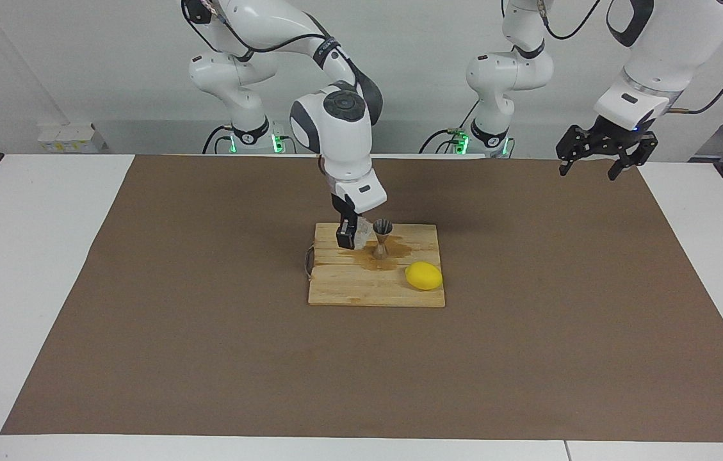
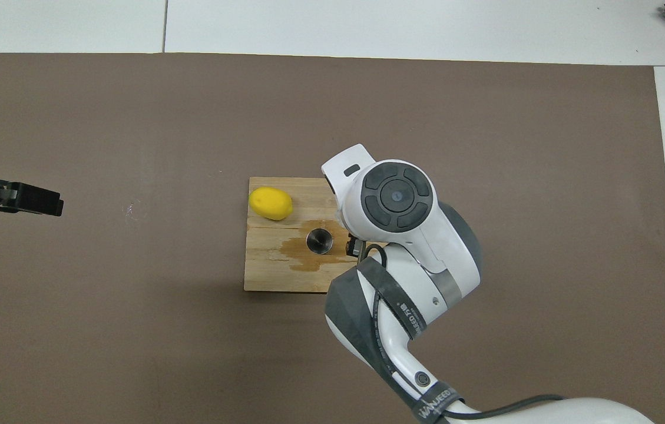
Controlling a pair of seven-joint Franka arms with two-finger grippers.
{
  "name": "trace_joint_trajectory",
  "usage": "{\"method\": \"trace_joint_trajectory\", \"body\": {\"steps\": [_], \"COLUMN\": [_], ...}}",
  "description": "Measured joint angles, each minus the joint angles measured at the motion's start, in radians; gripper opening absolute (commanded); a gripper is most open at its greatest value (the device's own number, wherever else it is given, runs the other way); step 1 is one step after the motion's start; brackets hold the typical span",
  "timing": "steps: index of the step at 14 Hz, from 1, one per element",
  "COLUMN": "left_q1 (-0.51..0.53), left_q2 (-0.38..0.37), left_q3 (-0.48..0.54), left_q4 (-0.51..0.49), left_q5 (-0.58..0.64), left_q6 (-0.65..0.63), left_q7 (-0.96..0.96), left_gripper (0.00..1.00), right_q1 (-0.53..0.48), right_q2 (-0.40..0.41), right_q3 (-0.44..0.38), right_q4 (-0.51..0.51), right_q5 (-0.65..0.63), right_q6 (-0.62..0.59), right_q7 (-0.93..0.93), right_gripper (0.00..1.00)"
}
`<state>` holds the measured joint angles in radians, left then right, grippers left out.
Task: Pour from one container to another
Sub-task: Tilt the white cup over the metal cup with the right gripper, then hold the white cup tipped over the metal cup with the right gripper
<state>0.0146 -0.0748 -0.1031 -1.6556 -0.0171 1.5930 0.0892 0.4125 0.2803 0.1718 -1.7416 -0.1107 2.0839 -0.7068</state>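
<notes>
Glass cup, facing view: clear, squat and faceted, the glass cup [image 1: 358, 235] is pinched in the clenched right gripper [image 1: 347, 239] and tipped toward the jigger [image 1: 381, 238], just beside that vessel's rim and over the wooden board [image 1: 361, 288].
Jigger, facing view: silvery metal, hourglass-shaped, two cones joined at a narrow waist; it stands upright on the board in a dark wet stain [image 1: 393, 253] spread over the pale slats.
Lemon, facing view: a smooth yellow oval, the lemon [image 1: 424, 276] lies on the board, farther from the robots than the jigger and toward the left arm's end.
Left gripper, facing view: the left gripper [image 1: 598, 165] hangs with black fingers spread and empty over the edge of the brown mat [image 1: 207, 358], well apart from the board; that arm waits.
Overhead view, board: slatted light wood, rectangular [image 2: 267, 277], the stain [image 2: 297, 250] ringing the jigger's round metal mouth [image 2: 320, 241].
Overhead view, cup: hidden under the right arm's white, rounded wrist; only a black tip of the right gripper [image 2: 356, 247] shows beside the jigger.
Overhead view, lemon: at the board's corner [image 2: 271, 203].
Overhead view, left gripper: black tip [image 2: 26, 200] over the matte mat [image 2: 132, 353].
</notes>
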Motion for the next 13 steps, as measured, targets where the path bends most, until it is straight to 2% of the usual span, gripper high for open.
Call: {"method": "trace_joint_trajectory", "body": {"steps": [4,13], "left_q1": [0.0,0.0], "left_q2": [0.0,0.0], "left_q3": [0.0,0.0], "left_q4": [0.0,0.0], "left_q5": [0.0,0.0], "left_q6": [0.0,0.0], "left_q7": [0.0,0.0], "left_gripper": [1.0,1.0], "right_q1": [0.041,0.107], "right_q2": [0.033,0.037], "right_q3": [0.0,0.0], "right_q4": [0.044,0.044], "right_q5": [-0.073,-0.217], "right_q6": [-0.062,-0.106], "right_q7": [0.037,0.052], "right_gripper": [0.43,0.43]}}
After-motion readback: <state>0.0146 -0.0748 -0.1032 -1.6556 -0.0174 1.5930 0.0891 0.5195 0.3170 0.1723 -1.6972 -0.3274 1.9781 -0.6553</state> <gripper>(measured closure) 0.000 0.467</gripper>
